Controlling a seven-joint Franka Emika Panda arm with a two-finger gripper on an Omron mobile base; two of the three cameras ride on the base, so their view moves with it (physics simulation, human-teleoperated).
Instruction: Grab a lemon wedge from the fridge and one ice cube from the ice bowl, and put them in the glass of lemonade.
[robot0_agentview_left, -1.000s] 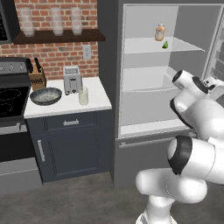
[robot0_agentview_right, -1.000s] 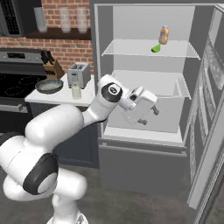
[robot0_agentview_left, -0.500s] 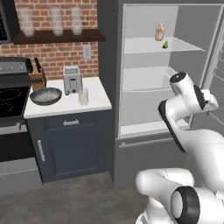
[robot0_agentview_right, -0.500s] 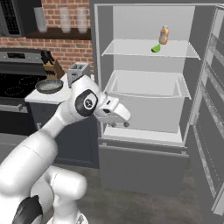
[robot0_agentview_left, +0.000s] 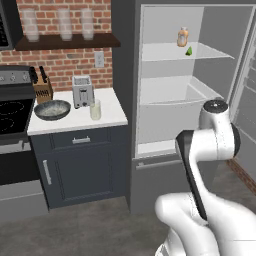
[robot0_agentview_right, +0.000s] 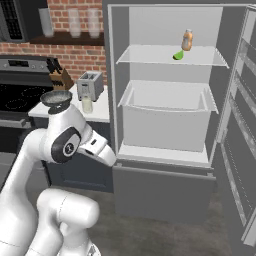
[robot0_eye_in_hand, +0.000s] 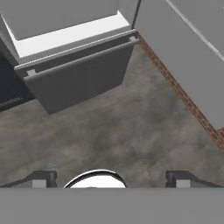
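The fridge (robot0_agentview_left: 123, 75) (robot0_agentview_right: 150, 22) stands open. A tiny yellow-green lemon wedge (robot0_agentview_left: 189, 51) (robot0_agentview_right: 178, 55) lies on its top shelf beside a small orange bottle (robot0_agentview_left: 183, 37). On the counter to the left sit the ice bowl (robot0_agentview_left: 52, 110) (robot0_agentview_right: 56, 98) and the glass of lemonade (robot0_agentview_left: 95, 109) (robot0_agentview_right: 87, 104), next to each other. In the hand view my gripper (robot0_eye_in_hand: 111, 179) is open and empty, its fingertips (robot0_eye_in_hand: 41, 178) far apart. It hangs low in front of the fridge, looking down at the floor and the freezer drawer (robot0_eye_in_hand: 78, 74).
A toaster (robot0_agentview_left: 83, 91) and a knife block (robot0_agentview_left: 42, 89) stand behind the bowl, with a black stove (robot0_agentview_left: 12, 112) left of the counter. Tall clear glasses (robot0_agentview_left: 62, 22) line a shelf above. The fridge door (robot0_agentview_right: 245, 125) hangs open on the right, next to a brick wall (robot0_eye_in_hand: 183, 98).
My arm has pulled back from the open fridge and folded in toward the base. The hand now points down at the floor. The jaws stayed open.
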